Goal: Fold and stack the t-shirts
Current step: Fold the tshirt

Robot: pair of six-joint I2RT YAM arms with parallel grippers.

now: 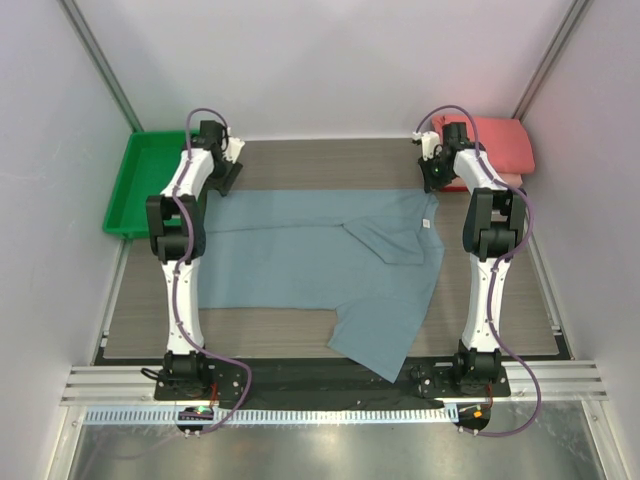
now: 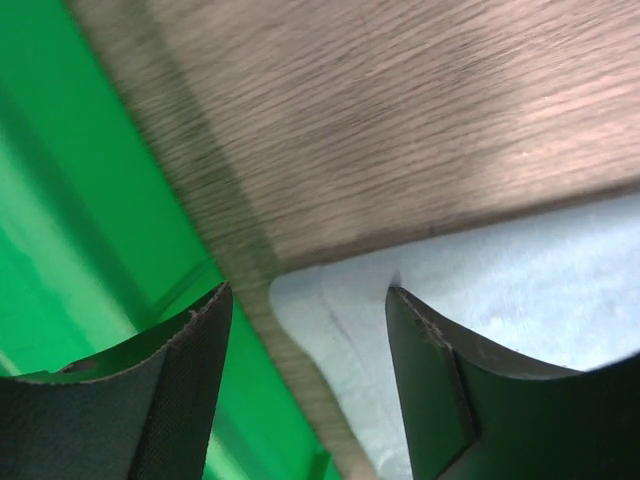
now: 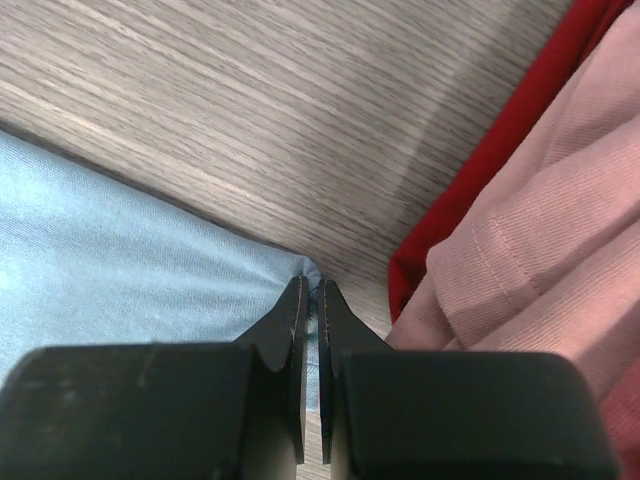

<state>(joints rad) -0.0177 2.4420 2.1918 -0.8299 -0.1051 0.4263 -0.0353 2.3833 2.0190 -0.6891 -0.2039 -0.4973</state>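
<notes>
- Where the blue-grey t-shirt (image 1: 320, 260) lies spread across the middle of the table (image 1: 330, 160), one flap passes the near edge.
- right gripper (image 3: 310, 292): jaws closed, pinching the shirt's far right corner.
- left gripper (image 2: 310, 300): jaws wide apart, holding nothing, above the shirt's far left corner, beside the green tray (image 1: 140, 185).
- coral-pink t-shirts (image 1: 500, 145): folded, far right corner.

Even, bright, diffuse lighting is recorded, with soft shadows only. Motion blur is seen on the green tray (image 2: 80, 250) and tabletop (image 2: 400, 100) in the left wrist view.
</notes>
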